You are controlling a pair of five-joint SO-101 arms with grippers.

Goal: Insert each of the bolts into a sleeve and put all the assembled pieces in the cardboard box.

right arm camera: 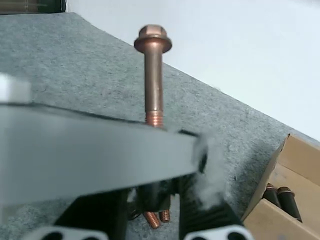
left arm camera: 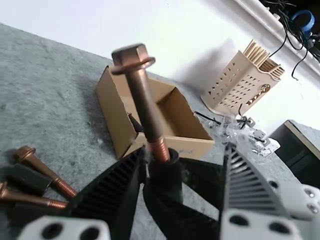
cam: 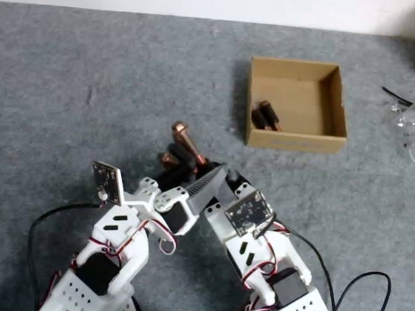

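Bolt (left arm camera: 142, 100) is standing nearly upright, hex head on top, with its threaded end just started in the black sleeve (left arm camera: 162, 172). The pair is held up off the surface (cam: 93, 88) between my two arms, a bit short of the cardboard box (cam: 294, 140).

My take on handling: it's solid metal, stiff, and probably heavy for its size. The smooth shank looks slippery, so I wouldn't pinch there. The flanged head is the better spot to hold or push down on. The sleeve looks like hard plastic or rubber, light and round, so I'd expect it to twist out unless the pads land square across its middle.

Right pincer (right arm camera: 152, 197) comes in from underneath and looks pressed together on the sleeve, a jaw on either side. The other arm's finger cuts across that wrist view, though, so I'm not 100% sure. Left pincer (left arm camera: 185, 150) is spread wide, with one ribbed finger (left arm camera: 117, 187) right against the sleeve and the other well off to the side, gripping nothing. Both arms are stretched forward and low, meeting nose to nose.

Two finished pieces (cam: 264, 117) lie in the box already, and a few loose bolts (left arm camera: 35, 170) lie on the surface just under the pincers.
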